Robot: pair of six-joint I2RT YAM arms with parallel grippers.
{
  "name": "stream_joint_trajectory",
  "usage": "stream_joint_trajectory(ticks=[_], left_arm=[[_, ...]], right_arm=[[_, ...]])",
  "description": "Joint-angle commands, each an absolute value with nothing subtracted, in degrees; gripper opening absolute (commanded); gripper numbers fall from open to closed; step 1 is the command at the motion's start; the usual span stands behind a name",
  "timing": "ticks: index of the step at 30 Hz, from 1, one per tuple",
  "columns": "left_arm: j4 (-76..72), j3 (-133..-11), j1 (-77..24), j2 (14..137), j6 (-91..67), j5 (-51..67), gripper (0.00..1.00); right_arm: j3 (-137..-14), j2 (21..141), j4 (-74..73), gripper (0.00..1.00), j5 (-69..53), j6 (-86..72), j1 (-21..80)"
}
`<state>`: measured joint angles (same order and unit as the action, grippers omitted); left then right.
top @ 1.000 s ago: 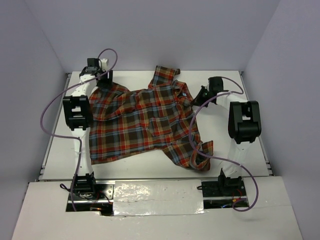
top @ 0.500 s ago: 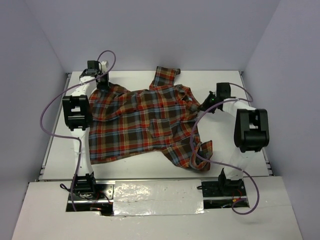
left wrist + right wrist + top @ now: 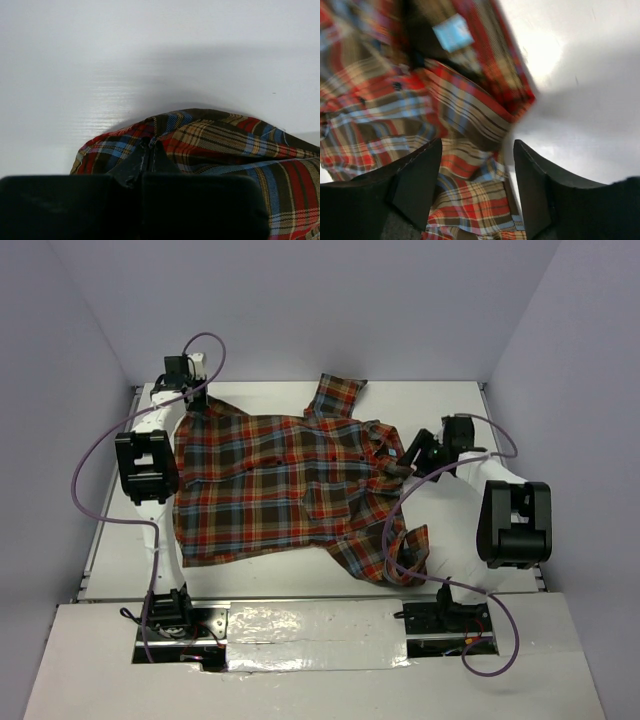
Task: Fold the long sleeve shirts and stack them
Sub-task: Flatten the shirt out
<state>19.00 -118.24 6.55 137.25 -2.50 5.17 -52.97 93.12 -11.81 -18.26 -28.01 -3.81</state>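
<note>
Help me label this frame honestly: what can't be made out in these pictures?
Neck label, right wrist view: blurred by motion, print unreadable.
Shirt under the left gripper, left wrist view: hidden by the gripper's own body.
Near sleeve, top view: crumpled, cuff lost in folds.

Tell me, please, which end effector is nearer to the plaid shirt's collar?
Right. The right end effector is open just beside the collar; the left end effector is shut on the plaid shirt at its opposite corner.
</note>
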Motion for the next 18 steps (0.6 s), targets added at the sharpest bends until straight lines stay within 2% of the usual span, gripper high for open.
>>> stream_joint_trajectory(ticks=[1, 4, 8, 12, 14, 18], left_arm=[[16.96, -118.21, 6.06, 134.65, -0.62, 5.27, 0.0], [15.91, -118.04, 6.07, 134.47, -0.62, 4.84, 0.0], [16.17, -119.61, 5.98, 135.61, -1.58, 4.75, 0.0], [16.52, -119.8, 6.06, 135.62, -1.06, 3.43, 0.0], [16.35, -119.1, 6.07, 135.0, -0.62, 3.08, 0.0], [16.35, -118.74, 6.06, 134.82, -0.62, 2.55, 0.0]], right_arm=[[-59.76, 88.51, -11.61, 0.68, -21.17, -22.15, -5.44], [-65.55, 90.6, -8.18, 0.71, -22.41, -22.06, -5.01], [-77.4, 107.43, -11.05, 0.72, -20.83, -22.85, -2.38], [-89.71, 117.58, -14.85, 0.74, -20.39, -24.0, -0.79], [-93.4, 121.7, -16.16, 0.8, -22.05, -23.91, -0.26], [-96.95, 126.3, -19.43, 0.81, -23.55, -24.95, 2.11]])
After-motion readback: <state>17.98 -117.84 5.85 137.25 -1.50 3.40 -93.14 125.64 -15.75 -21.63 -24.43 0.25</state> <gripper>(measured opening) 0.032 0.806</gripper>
